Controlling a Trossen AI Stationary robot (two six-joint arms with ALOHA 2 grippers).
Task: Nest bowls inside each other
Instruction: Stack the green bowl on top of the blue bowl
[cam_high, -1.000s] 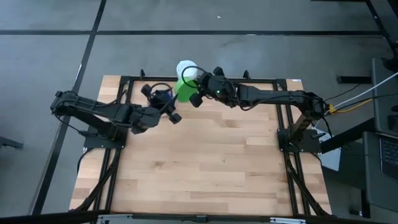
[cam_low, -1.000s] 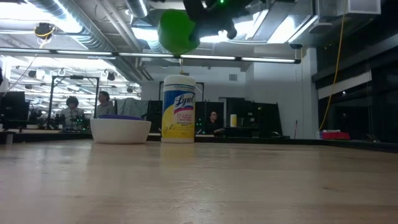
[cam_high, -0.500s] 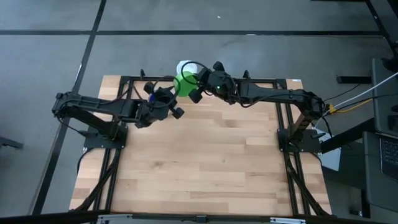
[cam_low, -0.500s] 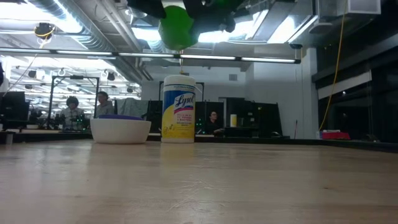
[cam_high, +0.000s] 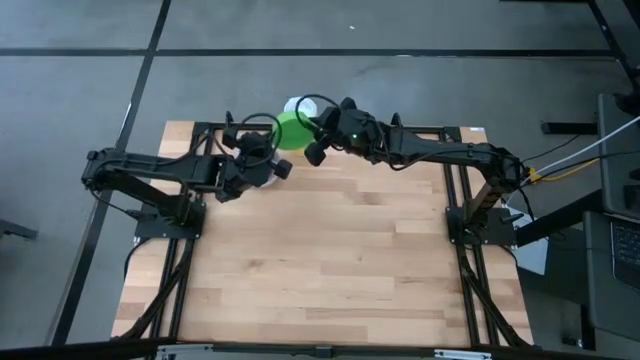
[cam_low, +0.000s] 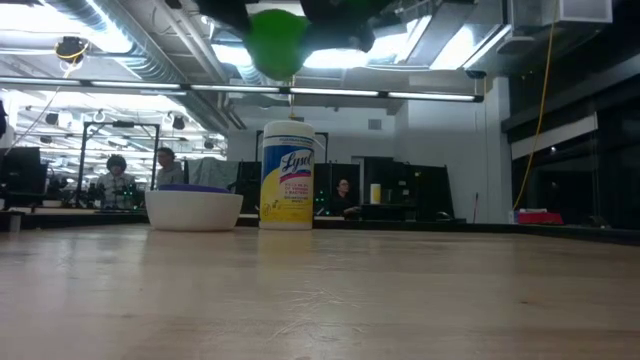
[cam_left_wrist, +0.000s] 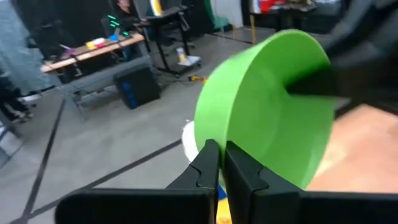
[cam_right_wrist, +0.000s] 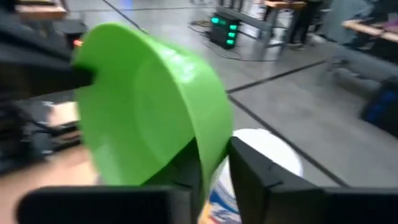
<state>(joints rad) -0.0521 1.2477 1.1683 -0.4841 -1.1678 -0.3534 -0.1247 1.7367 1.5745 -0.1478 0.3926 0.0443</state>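
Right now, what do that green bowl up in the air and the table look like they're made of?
The green bowl looks like thin moulded plastic: one flat bright colour, a smooth wall with a soft sheen and a fine rim. The table looks like wood, probably butcher-block: pale strips with visible grain and joints, and a low sheen in the low view.

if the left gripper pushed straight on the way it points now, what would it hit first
The left gripper is shut on the rim of the green bowl, so the bowl is already met. Beyond it, the right gripper is letting go of the opposite rim, likely next in line, though depth is unclear.
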